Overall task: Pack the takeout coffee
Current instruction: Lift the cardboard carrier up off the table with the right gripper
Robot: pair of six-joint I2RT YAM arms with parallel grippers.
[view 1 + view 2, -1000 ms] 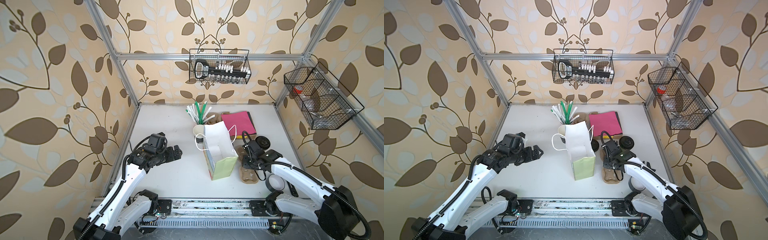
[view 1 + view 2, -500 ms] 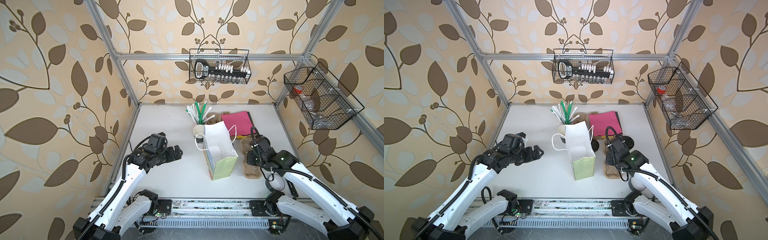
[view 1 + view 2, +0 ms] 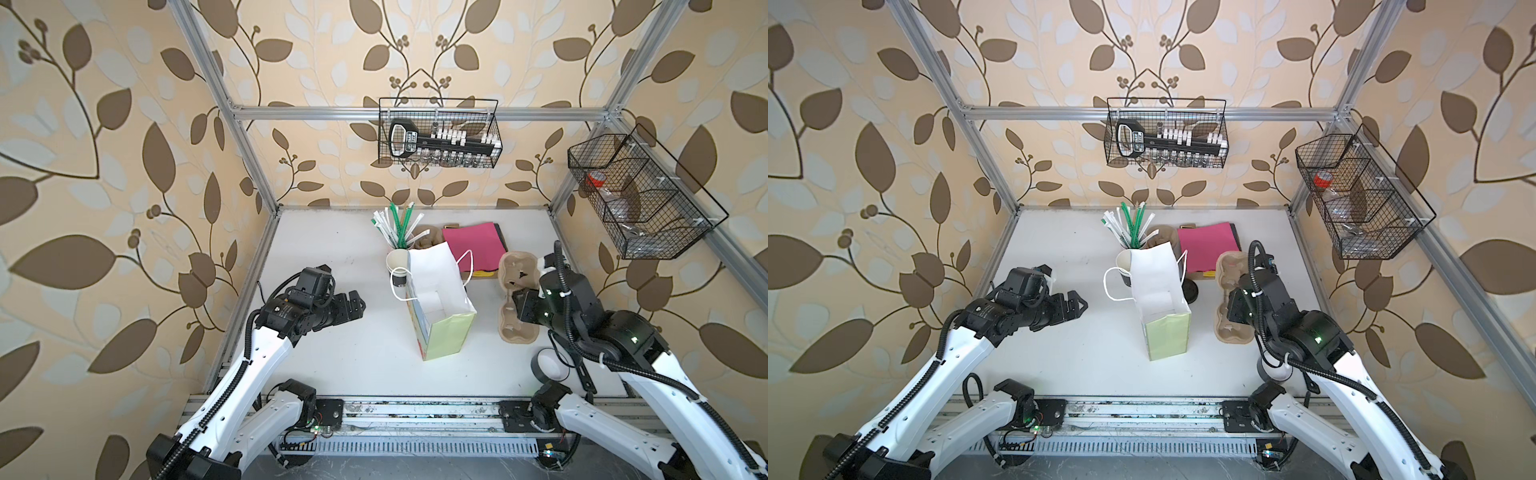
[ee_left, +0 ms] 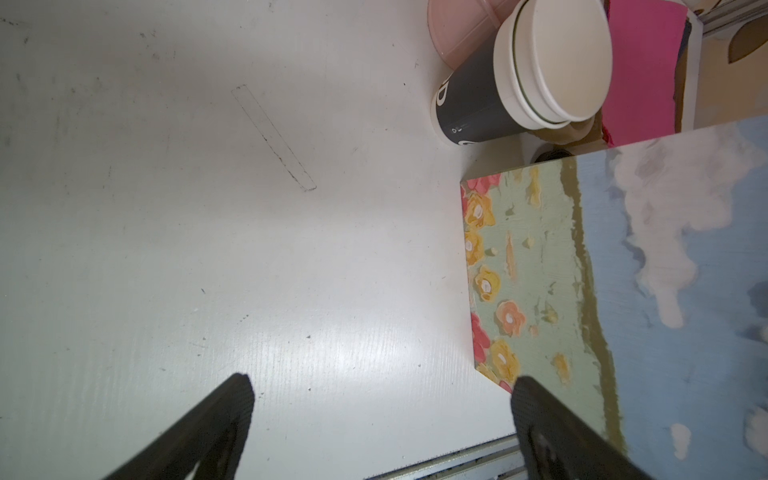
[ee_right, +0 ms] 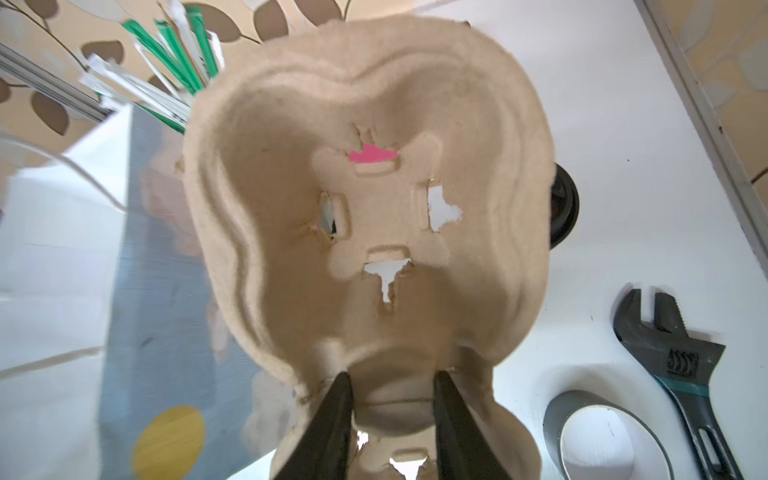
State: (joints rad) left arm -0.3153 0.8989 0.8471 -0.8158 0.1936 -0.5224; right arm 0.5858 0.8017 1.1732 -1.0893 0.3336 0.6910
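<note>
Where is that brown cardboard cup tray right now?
In both top views the cup tray is right of the paper bag, near the pink paper, pinched in the right gripper.

Black coffee cup (image 3: 1192,291) beside bag (image 3: 1154,270)

Pale green bag (image 3: 448,336) with flower print, pink folder (image 3: 471,245), brown cup tray (image 3: 517,330).

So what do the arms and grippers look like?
Left arm and right arm: white shells, black joints, black ribbed cable hoses held by white ties; green lights on the right. Left gripper and right gripper: black, tapered jaws.
</note>
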